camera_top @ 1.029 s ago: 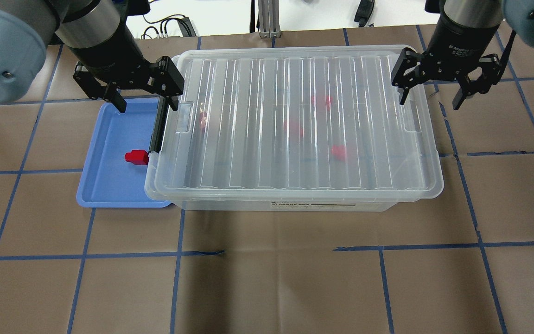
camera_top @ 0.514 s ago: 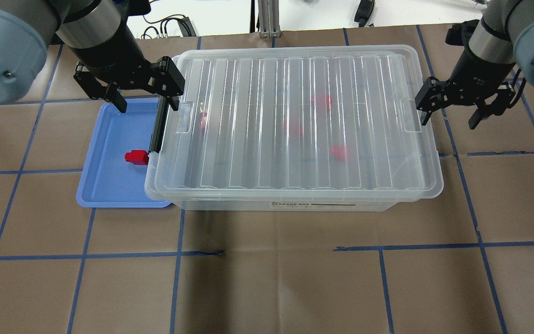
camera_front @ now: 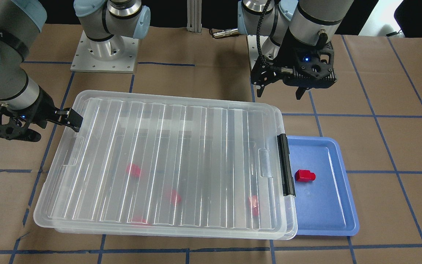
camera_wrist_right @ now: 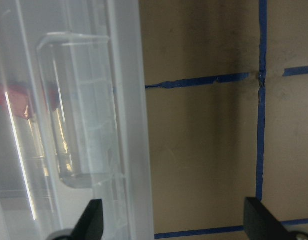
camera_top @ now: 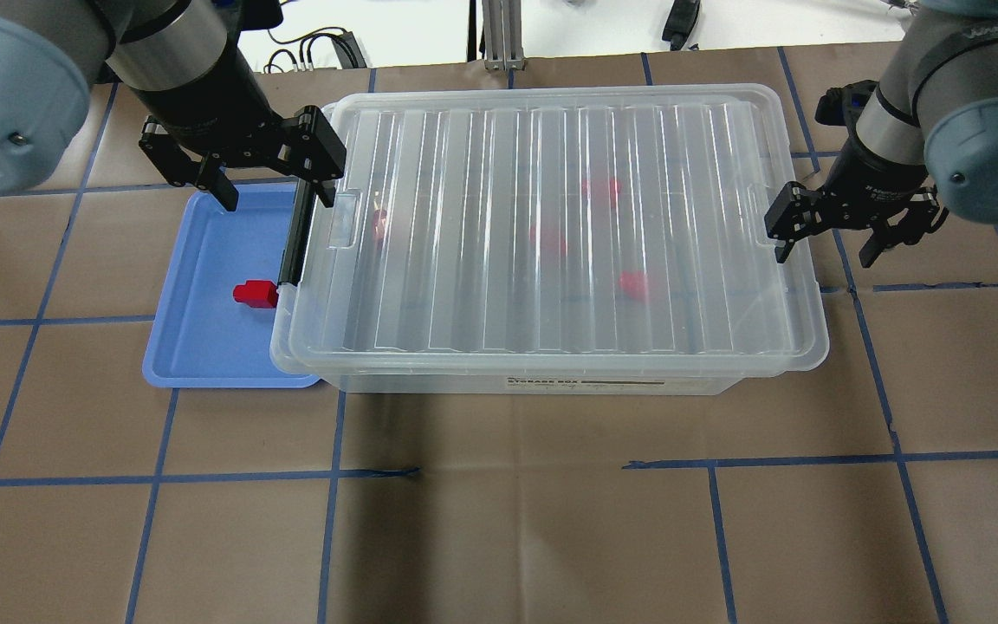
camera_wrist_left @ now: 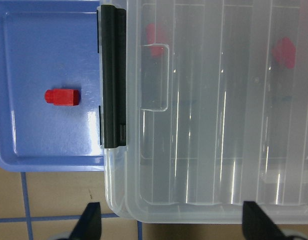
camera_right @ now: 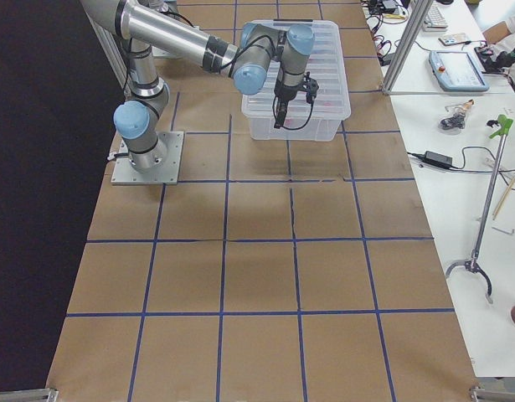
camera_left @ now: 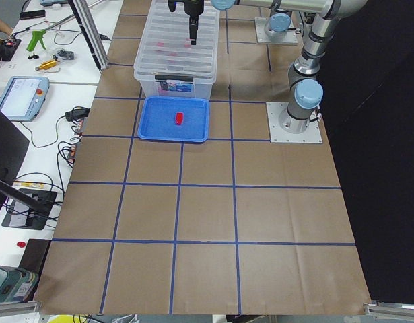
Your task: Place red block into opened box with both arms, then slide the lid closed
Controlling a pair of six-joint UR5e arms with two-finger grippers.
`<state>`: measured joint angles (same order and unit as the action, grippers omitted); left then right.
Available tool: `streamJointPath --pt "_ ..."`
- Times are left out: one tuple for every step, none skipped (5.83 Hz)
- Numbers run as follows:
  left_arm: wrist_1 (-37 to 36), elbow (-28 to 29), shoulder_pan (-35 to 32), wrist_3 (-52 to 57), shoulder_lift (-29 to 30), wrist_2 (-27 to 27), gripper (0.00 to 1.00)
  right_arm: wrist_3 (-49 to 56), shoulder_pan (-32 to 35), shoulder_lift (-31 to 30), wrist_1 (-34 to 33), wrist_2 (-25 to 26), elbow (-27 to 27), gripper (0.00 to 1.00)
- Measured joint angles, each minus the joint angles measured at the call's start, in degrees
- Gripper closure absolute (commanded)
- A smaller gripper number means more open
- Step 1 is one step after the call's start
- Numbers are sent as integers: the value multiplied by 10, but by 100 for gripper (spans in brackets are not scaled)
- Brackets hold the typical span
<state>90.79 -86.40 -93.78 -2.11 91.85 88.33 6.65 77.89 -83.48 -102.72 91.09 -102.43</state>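
Plainly, we see one red block lying in the blue tray, just beside the black latch bar on the short end of the box. Its narrow stub points away from the box. Bare tray floor lies open on the block's other three sides. The tray's near corner sits under the overhanging rim of the lid.

The lid covers the whole top of the box. Through its ribs we make out several more red shapes, blurred. The paper-covered table lies open in front of the box.

The left gripper hangs above the far corner at the latch end, pointing down, jaws spread wide. One finger is over the lid's corner, the other over the tray's far edge.

The right gripper is low at the opposite short end, also spread wide. One finger stands at the lid's edge by the end tab, the other over the table. Neither gripper holds anything.
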Motion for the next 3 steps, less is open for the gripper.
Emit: streamJointPath --pt "0 0 0 0 0 0 2 11 -1 0 -19 5 -6 0" --pt "0 0 0 0 0 0 2 20 -2 1 -26 18 -8 0" --pt "0 0 0 0 0 0 2 32 -9 1 -29 30 -8 0"
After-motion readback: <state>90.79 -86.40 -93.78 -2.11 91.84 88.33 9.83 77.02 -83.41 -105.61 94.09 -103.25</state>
